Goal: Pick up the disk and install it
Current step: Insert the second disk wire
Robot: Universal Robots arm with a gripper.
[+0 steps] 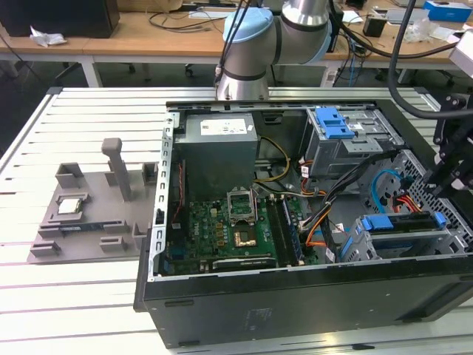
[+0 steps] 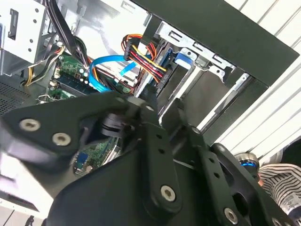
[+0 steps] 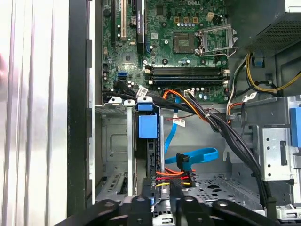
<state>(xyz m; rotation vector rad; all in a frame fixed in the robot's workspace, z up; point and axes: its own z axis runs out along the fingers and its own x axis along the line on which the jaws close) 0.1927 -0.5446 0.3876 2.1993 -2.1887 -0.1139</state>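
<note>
The disk [image 1: 399, 220] stands on edge in the metal drive bay [image 1: 403, 242] at the near corner of the open computer case, on the exterior view's right, with blue carrier rails at both ends. In the first wrist view its blue carrier end [image 3: 147, 125] and thin dark edge run straight toward my gripper [image 3: 163, 207]. My gripper [image 1: 436, 194] hangs just above the end of the disk nearest the exterior view's right. In the second wrist view the gripper [image 2: 165, 107] points at the blue carrier [image 2: 183, 56] in the bay.
Orange, red and blue cables [image 3: 188, 160] crowd the space beside the bay. The motherboard [image 1: 229, 229], the grey power-supply box [image 1: 218, 137] and an upper drive cage with a blue latch [image 1: 336, 122] fill the case. A grey fixture [image 1: 81, 222] holding a small chip lies on the table. A person's striped sleeve [image 2: 282, 181] is close by.
</note>
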